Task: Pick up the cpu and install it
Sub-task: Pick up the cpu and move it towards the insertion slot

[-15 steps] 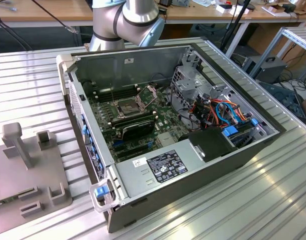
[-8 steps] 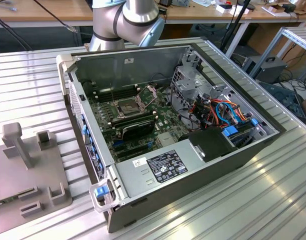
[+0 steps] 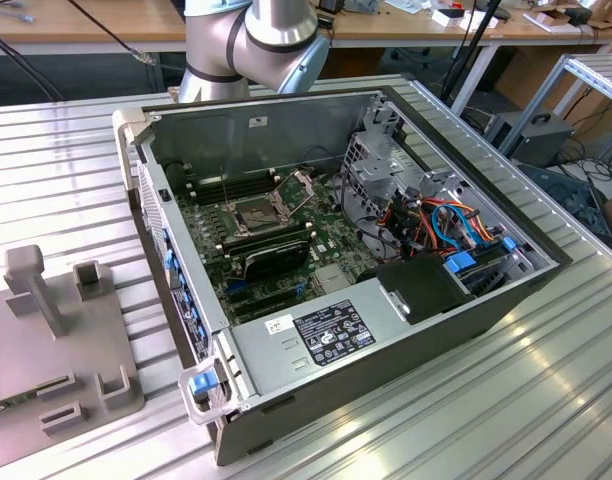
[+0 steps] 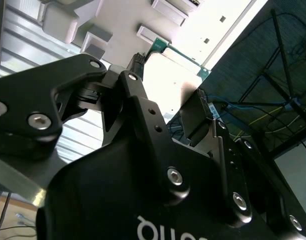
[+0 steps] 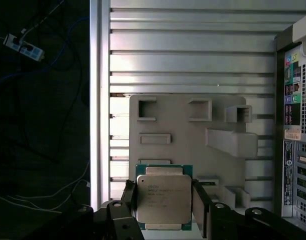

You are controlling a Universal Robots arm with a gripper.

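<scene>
Currently mid-pick, nothing installed yet.

- The cpu (image 5: 164, 196) sits between the fingers (image 5: 199, 202) of the tool (image 5: 164, 210). In the first wrist view its silver lid faces the camera, with a green board edge around it.
- Both fingers lie against opposite edges of the cpu, so I read the tool as clamped on it. The second wrist view agrees: the cpu (image 4: 175, 75) is washed out by glare, one green edge showing, with black fingers on either side.
- I can't tell whether it's off the grey fixture tray (image 5: 183, 125) or resting on it. Either way it's over the tray.
- Not done: the seating. The socket (image 3: 258, 212) inside the computer case (image 3: 236, 135) looks dark and unfilled, and its metal frame appears swung up.
- A black oblong card (image 3: 276, 258) lies just beside the socket.
- The arm (image 3: 251, 40) stands at the far side of the case in the exterior view.

Surface (image 3: 66, 170): ribbed aluminium profile. The case lies on its side with the panel off. The tray is on the exterior view's left, well apart from the socket, and the case wall stands between them.

Room: lab. There are wooden desks (image 3: 86, 25) behind with cabling and kit. In the first wrist view, off the surface's edge, the floor is dark, with loose cables (image 5: 68, 190) and a power strip (image 5: 23, 46).
</scene>
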